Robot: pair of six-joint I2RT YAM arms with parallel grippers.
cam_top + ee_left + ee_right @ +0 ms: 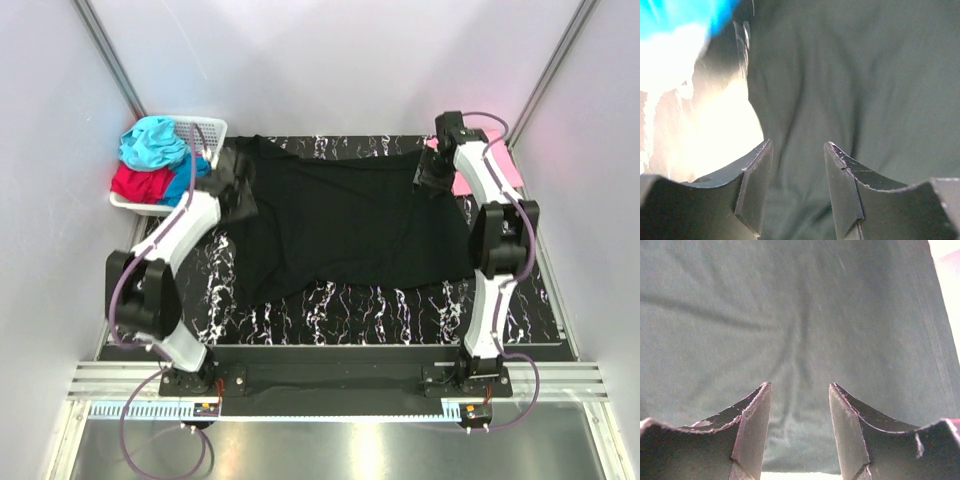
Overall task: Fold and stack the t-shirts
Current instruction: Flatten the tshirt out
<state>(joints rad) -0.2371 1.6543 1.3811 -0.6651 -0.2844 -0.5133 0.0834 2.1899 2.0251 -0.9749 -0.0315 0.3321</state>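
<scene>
A large black t-shirt (pixel 350 220) lies spread over the middle of the table, its near left corner reaching toward the front. My left gripper (pixel 237 188) is open over the shirt's left edge; the left wrist view shows dark cloth (pixel 865 75) under and between the spread jaws of the gripper (pixel 797 145). My right gripper (pixel 429 178) is open over the shirt's far right part, with cloth (pixel 790 305) filling the view beyond it (pixel 800 385). A pink t-shirt (pixel 508 165) lies at the back right, partly under the right arm. No light-blue mark shows on the black t-shirt.
A white lattice basket (pixel 212 126) stands at the back left, next to the left gripper. It holds a teal shirt (pixel 155 140), a red one (pixel 138 185) and a blue one (pixel 186 180). The black marble tabletop (pixel 380 315) shows in front of the shirt. Walls close in on both sides.
</scene>
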